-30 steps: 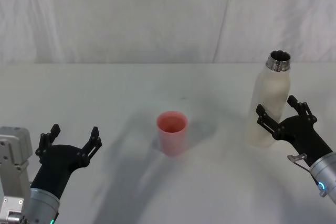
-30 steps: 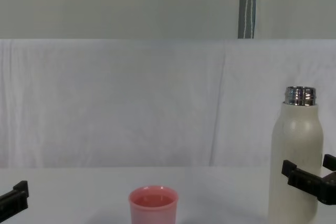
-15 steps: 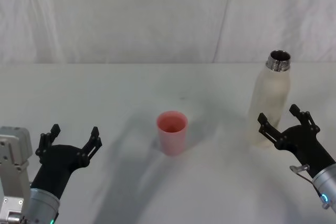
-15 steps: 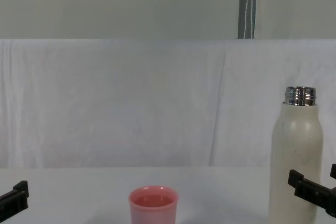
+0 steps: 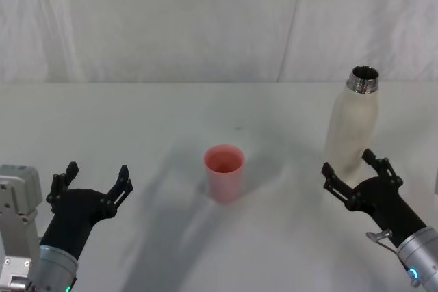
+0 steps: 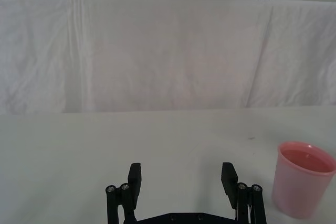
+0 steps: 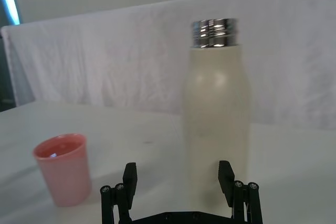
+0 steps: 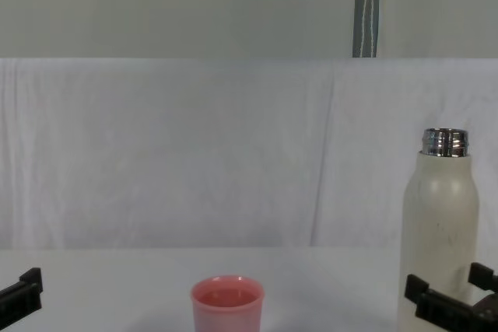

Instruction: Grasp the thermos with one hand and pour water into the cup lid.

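Table stock: thermos, cup lid, my two claws.

Thermos (image 5: 350, 128): cream-white, upright, steel neck uncapped, at the table's (image 5: 137, 121) far right. Cup lid (image 5: 224, 172): pink, upright, mid-table, well apart from the thermos, liquid inside it as seen from my right wrist. My right claw (image 5: 350, 177): spread wide, empty, just in front of the thermos base, not touching; the bottle stands between its fingers (image 7: 129, 174) in my wrist view. My left claw (image 5: 94, 181): spread wide, empty, low at the near left, well apart from the cup lid. White draped cloth (image 5: 171, 18) backs the table; bare table lies between my right claw and the thermos.
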Tool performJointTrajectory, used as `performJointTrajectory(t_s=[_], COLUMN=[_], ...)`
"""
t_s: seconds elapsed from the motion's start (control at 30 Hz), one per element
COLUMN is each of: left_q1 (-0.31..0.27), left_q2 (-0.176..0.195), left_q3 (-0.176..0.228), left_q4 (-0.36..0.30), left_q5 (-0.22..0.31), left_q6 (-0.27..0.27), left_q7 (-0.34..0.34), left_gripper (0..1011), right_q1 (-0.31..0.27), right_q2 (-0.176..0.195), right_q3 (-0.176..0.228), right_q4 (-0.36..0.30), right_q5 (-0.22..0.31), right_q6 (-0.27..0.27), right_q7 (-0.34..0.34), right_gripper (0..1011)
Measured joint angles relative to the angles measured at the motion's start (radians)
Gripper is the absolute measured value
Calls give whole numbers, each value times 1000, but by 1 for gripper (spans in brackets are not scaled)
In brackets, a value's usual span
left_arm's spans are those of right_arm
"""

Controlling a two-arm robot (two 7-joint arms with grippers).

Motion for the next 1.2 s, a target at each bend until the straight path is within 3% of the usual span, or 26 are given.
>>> performJointTrajectory(t_s=[0.53,1.2], left_q1=[0,0], left_q2=[0,0], left_q3=[0,0], left_q4=[0,0], left_q5=[0,0], left_q6=[0,0], left_q7=[0,0], left_gripper=[1001,1001], right_q1=[16,20], right_q2=[-8,-8], right_q3=[-44,-48], right_q4=[15,17], right_q5=[-7,-7], right_q6=[3,6], right_q7=[14,11], right_gripper=[1000,1000])
